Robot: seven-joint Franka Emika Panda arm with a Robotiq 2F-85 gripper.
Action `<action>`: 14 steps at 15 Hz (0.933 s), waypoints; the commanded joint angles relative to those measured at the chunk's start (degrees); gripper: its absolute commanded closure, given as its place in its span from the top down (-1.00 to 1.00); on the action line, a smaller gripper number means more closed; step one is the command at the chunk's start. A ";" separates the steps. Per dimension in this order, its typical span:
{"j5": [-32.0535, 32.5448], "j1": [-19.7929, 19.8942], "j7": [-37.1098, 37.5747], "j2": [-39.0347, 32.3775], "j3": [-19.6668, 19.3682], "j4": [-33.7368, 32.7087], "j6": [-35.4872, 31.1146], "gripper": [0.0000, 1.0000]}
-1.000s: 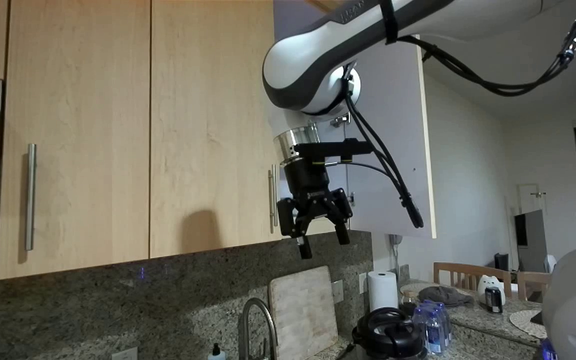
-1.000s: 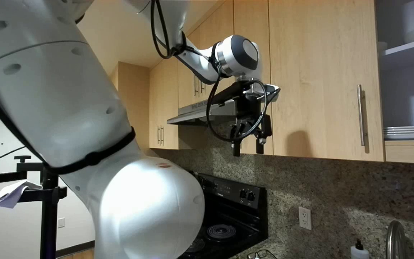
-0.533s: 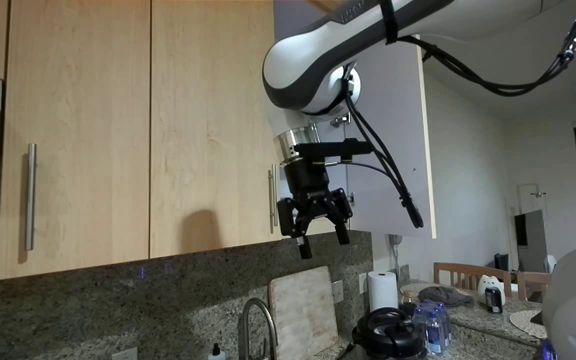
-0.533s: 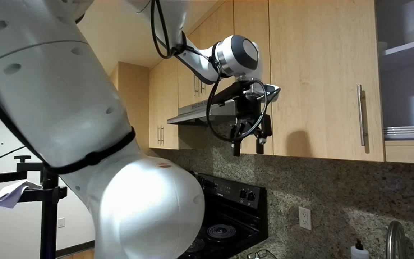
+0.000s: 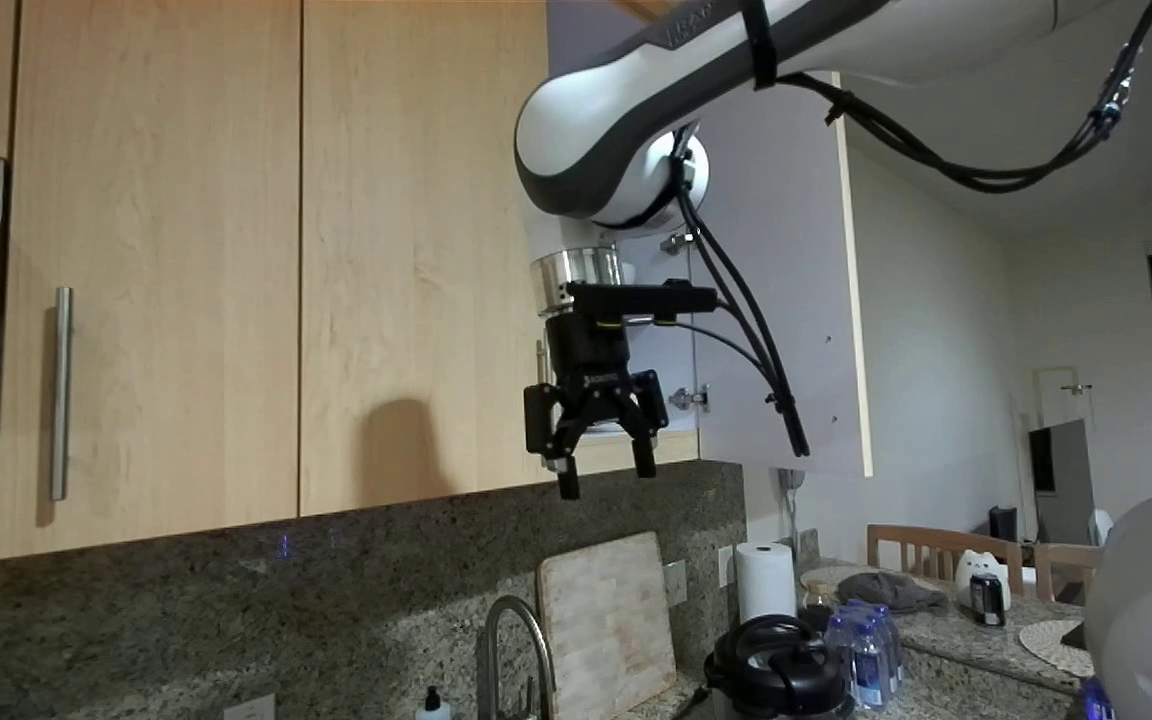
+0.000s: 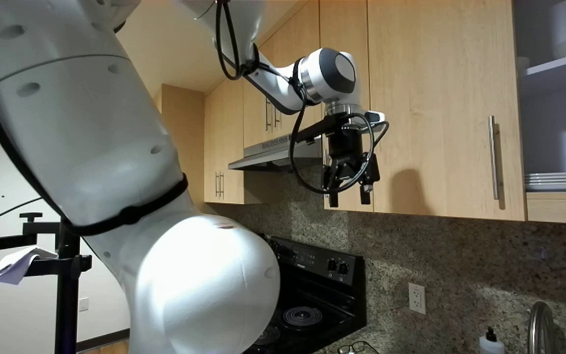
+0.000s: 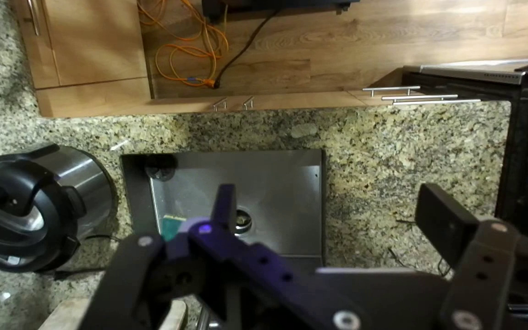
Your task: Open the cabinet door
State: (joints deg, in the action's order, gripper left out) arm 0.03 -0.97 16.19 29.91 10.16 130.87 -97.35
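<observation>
A pump bottle (image 6: 491,345) and, farther off, a black stove (image 6: 312,290) sit left of the faucet (image 6: 536,324); a cutting board (image 5: 606,620) leans just right of it, a pressure cooker (image 5: 781,670) farther right on the worktop (image 7: 406,174). Above and right of the faucet a white-grey panel (image 5: 806,280) stands swung out. The end effector (image 5: 607,478) hangs higher than the faucet, jaws spread and released, overlapping the lower right of the cabinet door (image 5: 416,250) in an exterior view. Beside a matching wood door (image 5: 156,280), the closed cabinet door is above and left of the faucet in both exterior views; its front faces out over the worktop, its long axis is upright, and a bar handle (image 6: 493,157) runs parallel along the right edge.
</observation>
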 commanded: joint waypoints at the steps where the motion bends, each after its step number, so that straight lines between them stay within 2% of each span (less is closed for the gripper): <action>1: 1.09 0.30 1.34 -2.51 -0.68 -2.41 -3.49 1.00; 7: 3.73 3.39 2.18 -3.14 -3.85 -5.12 -8.45 1.00; 10: 7.23 5.17 1.59 -4.34 -4.90 -7.40 -10.54 1.00; 14: 6.79 4.24 -6.22 -5.72 -8.87 -10.20 -14.03 1.00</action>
State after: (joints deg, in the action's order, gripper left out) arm 6.98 3.78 15.44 25.96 3.66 123.16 -108.62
